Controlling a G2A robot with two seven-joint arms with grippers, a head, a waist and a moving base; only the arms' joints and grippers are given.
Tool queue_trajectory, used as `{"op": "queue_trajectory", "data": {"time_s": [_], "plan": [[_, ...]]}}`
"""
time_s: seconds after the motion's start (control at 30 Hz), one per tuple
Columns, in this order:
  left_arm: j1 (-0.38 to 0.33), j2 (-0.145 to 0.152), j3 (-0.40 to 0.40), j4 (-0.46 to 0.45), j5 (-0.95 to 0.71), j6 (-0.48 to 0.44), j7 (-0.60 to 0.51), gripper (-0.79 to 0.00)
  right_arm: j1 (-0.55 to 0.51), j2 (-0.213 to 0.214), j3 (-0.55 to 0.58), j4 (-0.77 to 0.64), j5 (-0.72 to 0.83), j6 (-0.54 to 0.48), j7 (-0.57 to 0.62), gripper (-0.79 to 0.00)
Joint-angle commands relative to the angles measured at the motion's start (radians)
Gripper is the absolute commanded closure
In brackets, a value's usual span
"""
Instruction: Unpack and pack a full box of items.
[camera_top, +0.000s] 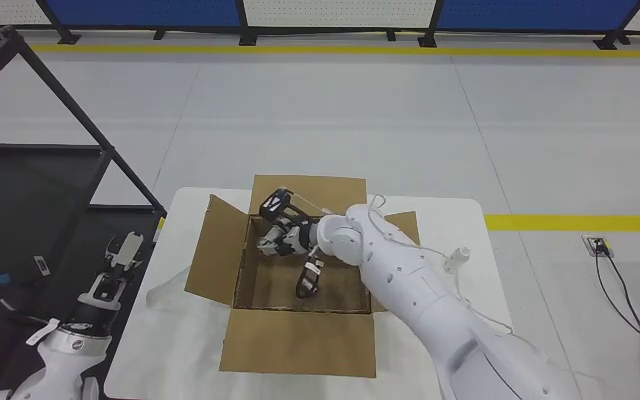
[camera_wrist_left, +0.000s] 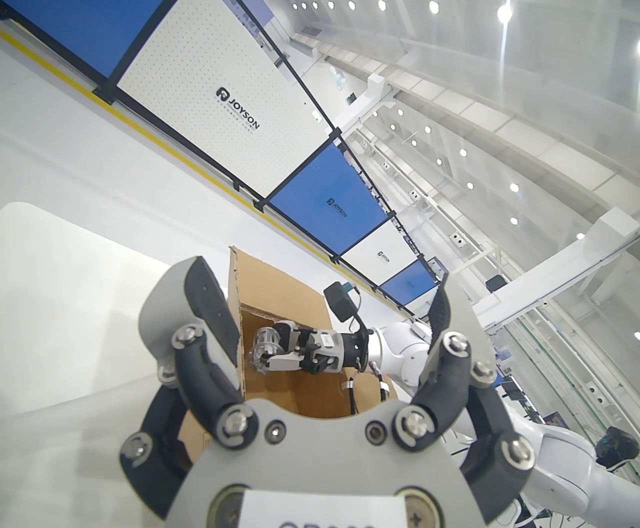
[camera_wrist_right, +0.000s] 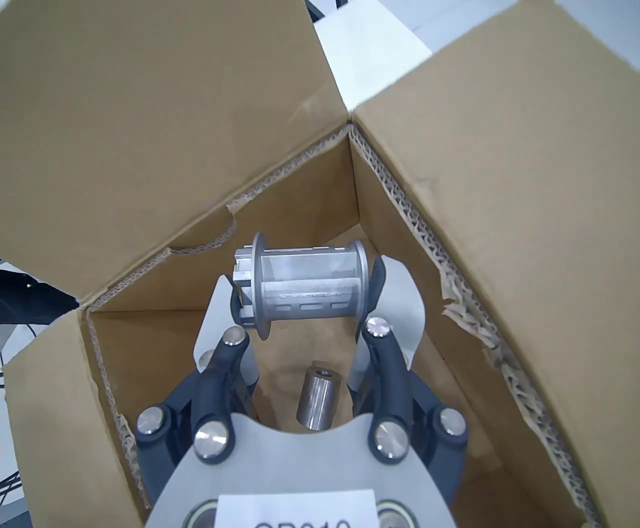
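An open cardboard box (camera_top: 300, 345) stands on the white table, its flaps spread outward. My right gripper (camera_wrist_right: 306, 286) is inside it near a back corner, shut on a silver flanged spool (camera_wrist_right: 305, 290) held crosswise between the fingers. The same gripper (camera_top: 270, 240) sits at the box's far left in the top view, and the spool (camera_wrist_left: 264, 345) appears against the box's cardboard in the left wrist view. A small metal cylinder (camera_wrist_right: 318, 398) lies on the box floor below the spool. My left gripper (camera_wrist_left: 330, 310) is open and holds nothing, off the table's left side (camera_top: 122, 252).
A black frame structure (camera_top: 80, 150) stands left of the table (camera_top: 450, 215). The box's raised flaps (camera_wrist_right: 500, 165) rise close around the right gripper. A cable (camera_top: 312, 275) hangs from the right arm into the box.
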Motion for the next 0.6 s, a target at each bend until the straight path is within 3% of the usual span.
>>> {"op": "queue_trajectory", "data": {"time_s": [0.0, 0.13, 0.33, 0.57], "plan": [[-0.003, 0.001, 0.004, 0.002, 0.0, -0.003, -0.002, -0.785, -0.024, 0.032, 0.027, -0.103, -0.026, 0.033, 0.022, 0.0], [-0.009, 0.002, 0.008, 0.005, -0.003, -0.003, -0.003, -0.785, -0.116, 0.11, 0.117, -0.38, -0.093, 0.122, 0.123, 0.0], [-0.023, 0.005, 0.02, 0.01, -0.002, 0.0, -0.014, -0.785, -0.373, 0.227, 0.326, -0.924, -0.246, 0.232, 0.36, 0.0], [-0.041, 0.009, 0.049, 0.008, 0.005, -0.001, -0.043, -0.785, -0.625, 0.297, 0.559, -1.379, -0.459, 0.347, 0.521, 0.0]]}}
